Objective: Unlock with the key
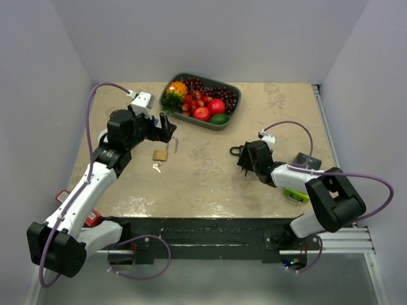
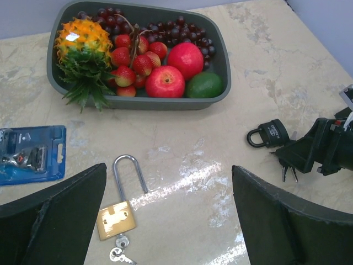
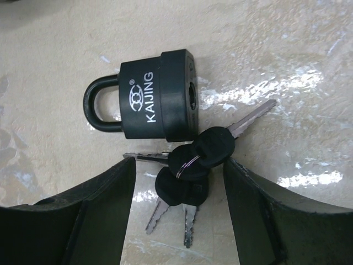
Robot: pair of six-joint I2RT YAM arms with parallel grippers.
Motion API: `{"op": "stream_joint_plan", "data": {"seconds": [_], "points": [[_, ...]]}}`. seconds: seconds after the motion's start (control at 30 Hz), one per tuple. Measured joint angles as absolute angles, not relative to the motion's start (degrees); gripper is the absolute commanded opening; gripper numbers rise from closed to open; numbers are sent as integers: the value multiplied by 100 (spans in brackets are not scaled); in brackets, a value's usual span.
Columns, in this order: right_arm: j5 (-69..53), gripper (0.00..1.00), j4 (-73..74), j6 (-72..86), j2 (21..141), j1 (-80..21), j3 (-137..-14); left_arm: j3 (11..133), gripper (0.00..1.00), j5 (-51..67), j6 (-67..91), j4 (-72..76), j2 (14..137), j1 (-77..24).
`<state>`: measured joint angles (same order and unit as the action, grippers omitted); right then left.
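A black padlock marked KAIJING lies flat with its shackle closed. Its bunch of black-headed keys lies on the table beside it. My right gripper is open, low over the table, and the key heads lie between its fingers, touching neither. In the top view the right gripper sits at the black padlock. A brass padlock with a long shackle, one leg free, lies with small silver keys at its bottom. My left gripper is open and empty above it.
A grey tray of fruit stands at the back centre. A blue blister pack lies left of the brass padlock. A green object and a dark block sit near the right arm.
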<state>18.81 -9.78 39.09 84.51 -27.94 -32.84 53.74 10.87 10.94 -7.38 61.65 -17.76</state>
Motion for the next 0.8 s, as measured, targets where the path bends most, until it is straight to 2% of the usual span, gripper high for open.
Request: {"op": "stream_joint_plan", "data": {"seconds": [0.23,0.8], "points": [[2346,70,-969,3907,8300,-2773,-3194,5365,99,1146,1094,-735,6193,-1776],[2314,64,-1339,4224,8407,-2768,-3061,5365,99,1175,1092,-740,6246,-1776]]}}
